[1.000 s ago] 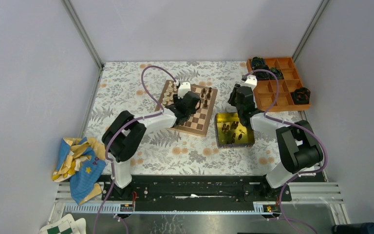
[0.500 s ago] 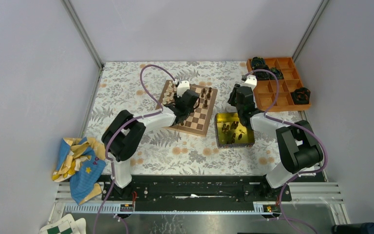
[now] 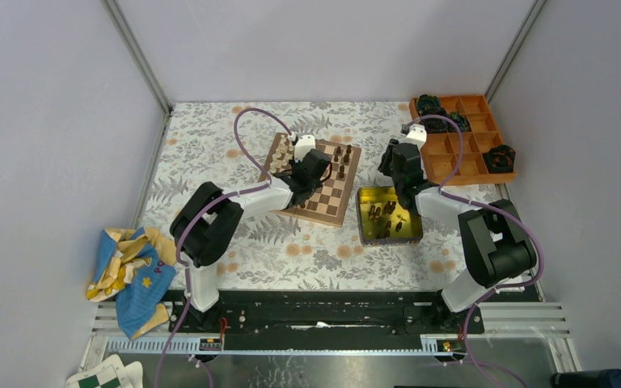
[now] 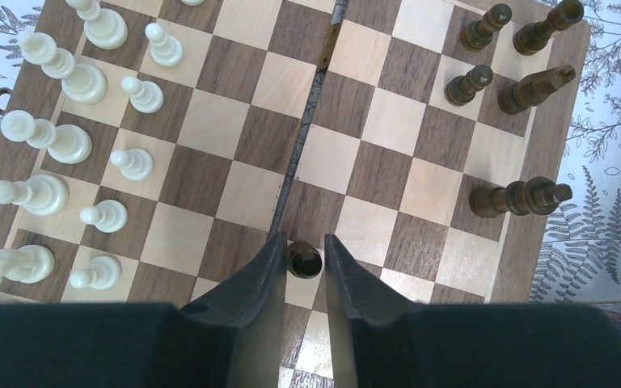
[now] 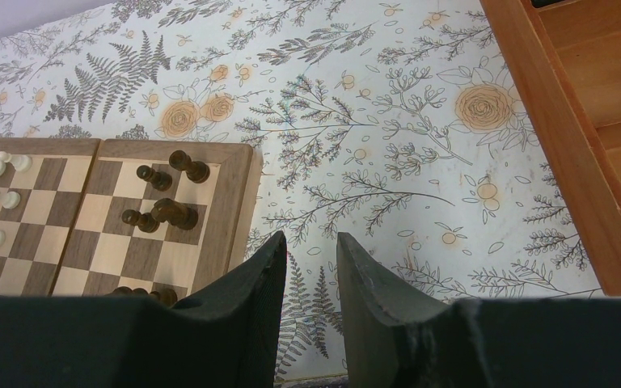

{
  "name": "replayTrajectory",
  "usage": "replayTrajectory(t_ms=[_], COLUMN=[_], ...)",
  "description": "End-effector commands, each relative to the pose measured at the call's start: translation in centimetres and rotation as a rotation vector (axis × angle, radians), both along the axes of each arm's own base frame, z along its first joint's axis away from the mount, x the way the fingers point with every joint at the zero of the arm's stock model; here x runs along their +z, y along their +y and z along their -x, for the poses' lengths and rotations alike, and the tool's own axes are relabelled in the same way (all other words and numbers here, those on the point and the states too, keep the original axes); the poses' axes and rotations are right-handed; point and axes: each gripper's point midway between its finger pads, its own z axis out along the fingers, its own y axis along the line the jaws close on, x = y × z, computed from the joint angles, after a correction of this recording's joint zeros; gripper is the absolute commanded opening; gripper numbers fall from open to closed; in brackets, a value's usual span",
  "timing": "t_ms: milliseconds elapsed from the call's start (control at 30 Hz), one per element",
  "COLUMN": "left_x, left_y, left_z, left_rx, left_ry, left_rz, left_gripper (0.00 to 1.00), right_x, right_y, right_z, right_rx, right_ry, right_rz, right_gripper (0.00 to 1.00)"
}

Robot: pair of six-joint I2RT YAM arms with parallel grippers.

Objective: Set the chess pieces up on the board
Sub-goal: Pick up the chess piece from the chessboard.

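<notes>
The board (image 3: 331, 202) lies mid-table, and in the left wrist view the board (image 4: 234, 137) fills the frame. Cream chess pieces (image 4: 73, 145) stand in two rows along its left side. A few dark chess pieces (image 4: 517, 198) stand at its right edge. My left gripper (image 4: 303, 246) hangs over the board's near middle, shut on one dark piece (image 4: 305, 259) that touches both fingertips. My right gripper (image 5: 311, 246) is open with nothing between its fingers, above the floral cloth just right of the board (image 5: 89, 234).
A yellow tin (image 3: 364, 218) holding several dark pieces sits right of the board. An orange compartment tray (image 3: 462, 137) with black gear-like lumps (image 3: 433, 105) stands at the back right. A crumpled blue and yellow cloth (image 3: 125, 267) lies at the near left.
The left gripper's jaws have narrowed onto the dark piece, and the arm has shifted slightly toward the board's far side. The right arm has not moved.
</notes>
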Motion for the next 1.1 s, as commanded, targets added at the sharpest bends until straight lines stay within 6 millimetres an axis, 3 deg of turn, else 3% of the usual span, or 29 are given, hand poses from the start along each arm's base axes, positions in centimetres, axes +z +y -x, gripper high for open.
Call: replayTrajectory(t_ms=[0, 633, 1067], left_x=[0.5, 1.3, 2.4], left_y=[-0.2, 0.3, 0.7], left_z=[-0.9, -0.6, -0.3], left_rx=[0.017, 0.016, 0.016], left_ry=[-0.018, -0.029, -0.044], left_rz=[0.019, 0.01, 0.006], left_gripper=[0.28, 0.07, 0.0], right_x=[2.0, 1.9, 2.0], right_y=[0.2, 0.2, 0.3], right_z=[-0.7, -0.7, -0.7], right_rx=[-0.002, 0.001, 0.003], right_ry=[-0.064, -0.063, -0.063], right_rz=[-0.034, -0.039, -0.044], right_gripper=[0.36, 0.36, 0.37])
